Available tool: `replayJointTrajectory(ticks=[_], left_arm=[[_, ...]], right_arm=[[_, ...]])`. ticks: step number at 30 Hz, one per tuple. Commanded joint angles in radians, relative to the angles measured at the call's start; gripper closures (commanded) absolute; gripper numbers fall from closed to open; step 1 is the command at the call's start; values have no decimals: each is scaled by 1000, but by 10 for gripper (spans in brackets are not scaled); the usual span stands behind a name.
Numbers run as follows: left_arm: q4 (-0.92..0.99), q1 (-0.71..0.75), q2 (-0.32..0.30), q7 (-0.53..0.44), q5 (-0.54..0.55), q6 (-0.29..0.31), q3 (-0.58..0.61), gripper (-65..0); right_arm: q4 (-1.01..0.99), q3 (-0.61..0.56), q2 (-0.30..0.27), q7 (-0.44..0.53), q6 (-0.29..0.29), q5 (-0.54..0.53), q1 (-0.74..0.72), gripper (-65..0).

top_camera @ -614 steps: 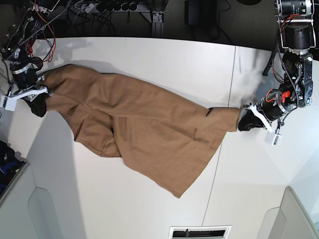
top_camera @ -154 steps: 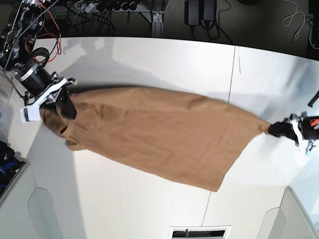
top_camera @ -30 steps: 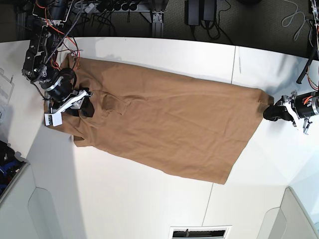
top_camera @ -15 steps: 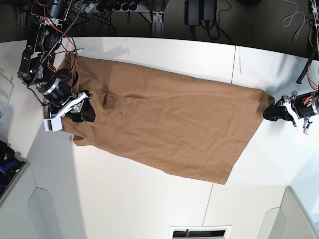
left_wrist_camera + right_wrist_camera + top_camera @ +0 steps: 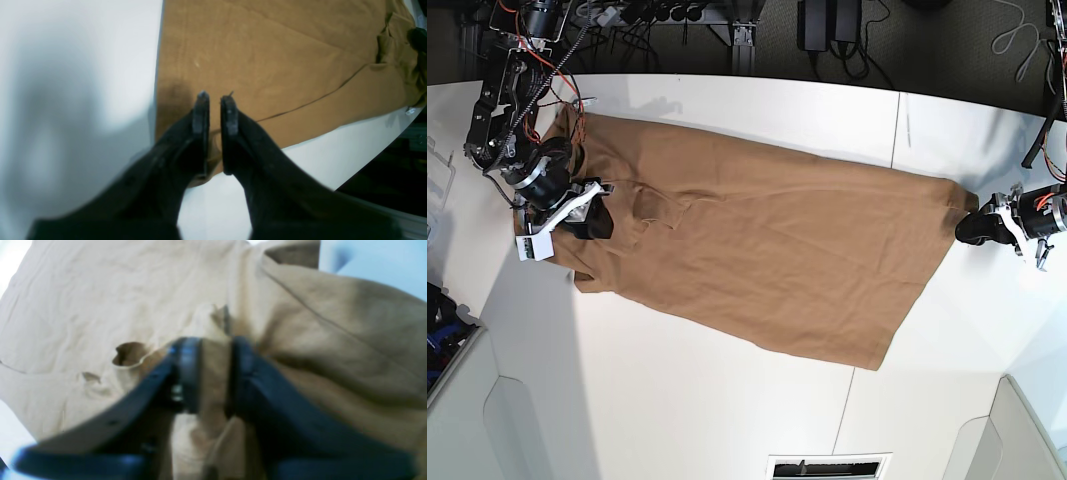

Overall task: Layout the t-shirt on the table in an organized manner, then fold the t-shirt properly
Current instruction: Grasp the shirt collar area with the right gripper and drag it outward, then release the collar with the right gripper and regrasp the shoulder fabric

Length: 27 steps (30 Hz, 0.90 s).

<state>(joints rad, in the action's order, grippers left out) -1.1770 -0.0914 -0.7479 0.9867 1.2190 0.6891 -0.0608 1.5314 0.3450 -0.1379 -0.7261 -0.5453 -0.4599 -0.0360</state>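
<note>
Both my fingers pinch the soft tan shirt (image 5: 757, 250), spread nearly flat on matte white tabletop (image 5: 727, 400): right fingers (image 5: 206, 350) on bunched cloth, left fingers (image 5: 215, 103) on a corner.

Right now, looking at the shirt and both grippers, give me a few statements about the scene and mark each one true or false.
1. The shirt is spread mostly flat on the table. True.
2. The right gripper has a fold of shirt fabric between its fingers. True.
3. The left gripper hangs over bare table, well away from the shirt. False: it sits at the shirt's corner, with fabric under its fingertips.
4. The shirt is already folded in half. False: it lies in one open layer, with some bunching near the right gripper.
5. The two grippers are at opposite ends of the shirt. True.
</note>
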Motion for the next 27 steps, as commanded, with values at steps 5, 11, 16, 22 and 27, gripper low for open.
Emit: replayJointTrajectory(ticks=[5, 11, 16, 22, 27], left_arm=[[-12, -17, -25, -18, 18, 9, -11, -96], [-12, -17, -25, -24, 13, 9, -11, -96], [-12, -17, -26, -47, -68, 9, -11, -96], [-12, -28, -25, -86, -71, 9, -11, -96], [-12, -28, -25, -93, -72, 9, -11, -96]], right_arm=[[14, 0, -8, 26, -1, -23, -16, 0], [14, 0, -8, -59, -32, -208, -16, 0], [65, 0, 16, -139, -55, -332, 54, 0], [261, -10, 53, -163, -65, -397, 256, 0], [414, -6, 49, -160, -61, -373, 380, 0]])
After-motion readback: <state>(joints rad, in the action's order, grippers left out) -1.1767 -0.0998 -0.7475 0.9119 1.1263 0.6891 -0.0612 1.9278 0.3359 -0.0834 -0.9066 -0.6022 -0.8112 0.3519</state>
